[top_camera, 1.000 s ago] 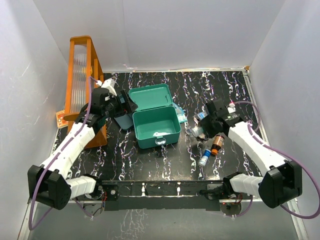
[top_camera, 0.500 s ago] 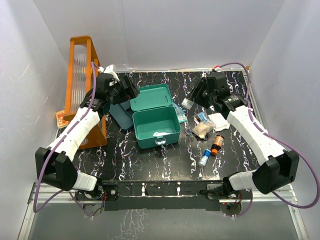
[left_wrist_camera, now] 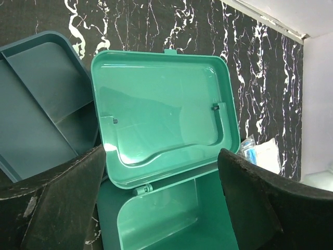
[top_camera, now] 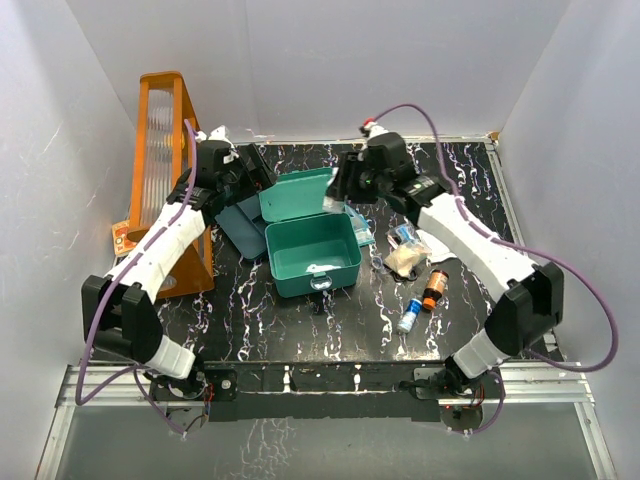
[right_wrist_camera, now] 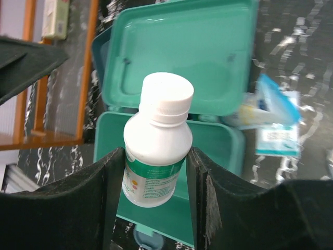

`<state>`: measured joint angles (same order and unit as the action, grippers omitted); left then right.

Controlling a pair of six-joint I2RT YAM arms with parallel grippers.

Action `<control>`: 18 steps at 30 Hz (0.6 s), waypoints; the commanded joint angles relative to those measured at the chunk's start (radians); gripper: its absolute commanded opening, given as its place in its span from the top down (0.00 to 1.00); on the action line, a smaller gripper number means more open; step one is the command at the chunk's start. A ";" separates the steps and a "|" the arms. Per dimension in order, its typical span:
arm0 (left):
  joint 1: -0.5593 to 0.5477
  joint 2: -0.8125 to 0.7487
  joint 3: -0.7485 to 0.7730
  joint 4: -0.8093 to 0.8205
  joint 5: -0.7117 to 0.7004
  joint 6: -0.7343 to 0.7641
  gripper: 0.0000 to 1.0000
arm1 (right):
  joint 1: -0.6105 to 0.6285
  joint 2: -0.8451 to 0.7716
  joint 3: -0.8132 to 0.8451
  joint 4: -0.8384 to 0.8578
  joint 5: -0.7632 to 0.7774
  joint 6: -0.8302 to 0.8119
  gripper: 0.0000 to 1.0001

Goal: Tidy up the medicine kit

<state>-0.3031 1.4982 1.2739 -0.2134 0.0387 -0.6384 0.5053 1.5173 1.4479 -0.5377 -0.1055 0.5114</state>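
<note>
The medicine kit (top_camera: 312, 256) is a teal-green box standing open at the table's middle, with its lid (top_camera: 303, 193) tilted back. A small white item (top_camera: 318, 267) lies inside. My right gripper (top_camera: 336, 196) is shut on a white bottle (top_camera: 332, 204) with a green label and holds it over the kit's back edge. In the right wrist view the bottle (right_wrist_camera: 156, 143) sits upright between my fingers (right_wrist_camera: 156, 179), above the open kit (right_wrist_camera: 223, 140). My left gripper (top_camera: 258, 172) is open and empty, behind and left of the lid. In the left wrist view its fingers (left_wrist_camera: 164, 208) frame the kit (left_wrist_camera: 161, 109).
A dark blue-teal divided tray (top_camera: 238, 222) lies left of the kit. A tall orange rack (top_camera: 165, 150) stands at the far left. Right of the kit lie sachets (top_camera: 408, 235), a bagged item (top_camera: 405, 260), a brown bottle (top_camera: 433, 290) and a blue-capped vial (top_camera: 408, 316).
My right gripper has lifted the white bottle from the pile on the right and carried it left, over the kit. My left gripper has moved back behind the lid.
</note>
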 commanded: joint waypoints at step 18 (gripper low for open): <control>0.020 -0.308 -0.283 0.067 0.180 0.171 0.21 | 0.258 0.216 0.070 -0.007 -0.162 -0.190 0.53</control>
<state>-0.2890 1.2205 1.0241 -0.2226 0.1474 -0.4824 0.7670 1.7313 1.5139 -0.5751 -0.2298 0.3424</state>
